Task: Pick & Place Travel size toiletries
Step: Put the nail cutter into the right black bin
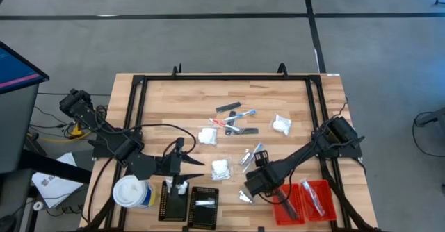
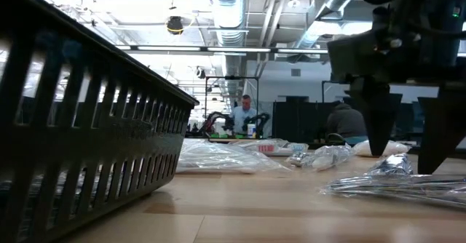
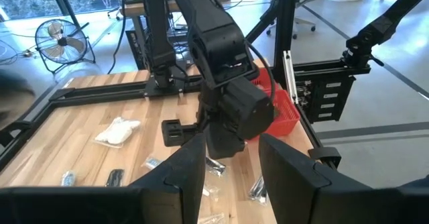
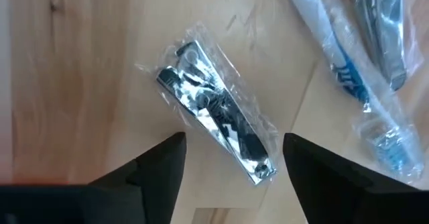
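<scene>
Black ribbed tray (image 2: pixel 80 126) filling the low view's left half, blurred, hiding the table behind it. At right of that frame, right gripper (image 2: pixel 408 137) cut off above, fingers spread over a silvery sachet (image 4: pixel 214 120) lying flat mid-frame in its wrist view, untouched. Blue-printed packet (image 4: pixel 342 56) upper right, partly cut off. Left gripper (image 1: pixel 196 164) lower centre of the high view, jaws parted, empty. Remaining toiletries (image 1: pixel 233 117) scattered mid-table; bare wood toward the upper edge.
</scene>
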Motion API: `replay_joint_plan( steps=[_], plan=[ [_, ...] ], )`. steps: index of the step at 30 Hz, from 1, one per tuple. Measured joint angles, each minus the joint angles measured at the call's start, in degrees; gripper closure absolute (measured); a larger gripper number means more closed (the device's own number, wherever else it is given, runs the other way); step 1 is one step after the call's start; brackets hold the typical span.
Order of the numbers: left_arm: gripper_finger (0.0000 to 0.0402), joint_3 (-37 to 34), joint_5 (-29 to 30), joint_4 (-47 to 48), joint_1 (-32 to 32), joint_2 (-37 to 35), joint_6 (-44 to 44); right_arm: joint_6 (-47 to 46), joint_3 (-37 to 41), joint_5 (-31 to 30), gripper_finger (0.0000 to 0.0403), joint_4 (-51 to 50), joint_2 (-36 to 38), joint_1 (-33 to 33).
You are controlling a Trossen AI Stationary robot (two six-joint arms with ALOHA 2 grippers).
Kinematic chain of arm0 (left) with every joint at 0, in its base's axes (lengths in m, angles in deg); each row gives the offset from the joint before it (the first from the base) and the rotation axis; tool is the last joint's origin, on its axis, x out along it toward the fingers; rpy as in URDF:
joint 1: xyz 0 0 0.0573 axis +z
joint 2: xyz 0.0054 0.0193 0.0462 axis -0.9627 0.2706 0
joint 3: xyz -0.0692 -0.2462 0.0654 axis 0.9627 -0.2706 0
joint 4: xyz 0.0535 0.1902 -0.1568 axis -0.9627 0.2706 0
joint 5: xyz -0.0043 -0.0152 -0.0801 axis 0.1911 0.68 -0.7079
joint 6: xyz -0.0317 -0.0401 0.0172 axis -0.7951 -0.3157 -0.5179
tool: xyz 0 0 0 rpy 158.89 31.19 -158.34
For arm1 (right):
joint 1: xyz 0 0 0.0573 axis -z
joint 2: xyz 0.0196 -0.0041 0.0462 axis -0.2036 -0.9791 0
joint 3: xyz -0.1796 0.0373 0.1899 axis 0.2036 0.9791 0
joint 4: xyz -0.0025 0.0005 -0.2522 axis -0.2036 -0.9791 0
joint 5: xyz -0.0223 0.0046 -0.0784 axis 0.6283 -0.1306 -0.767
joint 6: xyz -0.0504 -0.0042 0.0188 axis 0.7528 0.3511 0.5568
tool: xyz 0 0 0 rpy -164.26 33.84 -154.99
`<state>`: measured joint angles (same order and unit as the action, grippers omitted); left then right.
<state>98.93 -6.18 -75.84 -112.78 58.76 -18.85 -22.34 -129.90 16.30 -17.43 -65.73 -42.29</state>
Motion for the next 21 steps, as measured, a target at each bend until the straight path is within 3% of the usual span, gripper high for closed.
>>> replay_joint_plan(
  steps=[5, 15, 21],
  plan=[
    [0.027, 0.0, 0.0, 0.0, 0.0, 0.0, 0.0, -1.5, 1.2, 0.6, 0.0196, 0.5, 0.2, 0.3],
    [0.027, 0.0, 0.1, -0.3, 0.0, 0.0, 0.0, -1.3, 1.5, 2.2, 0.0304, 1.4, 0.1, 0.6],
    [0.027, 0.0, 0.2, -0.3, 0.0, 0.0, 0.0, -1.0, 1.5, 1.9, 0.0337, 1.2, 0.1, 0.6]
  ],
)
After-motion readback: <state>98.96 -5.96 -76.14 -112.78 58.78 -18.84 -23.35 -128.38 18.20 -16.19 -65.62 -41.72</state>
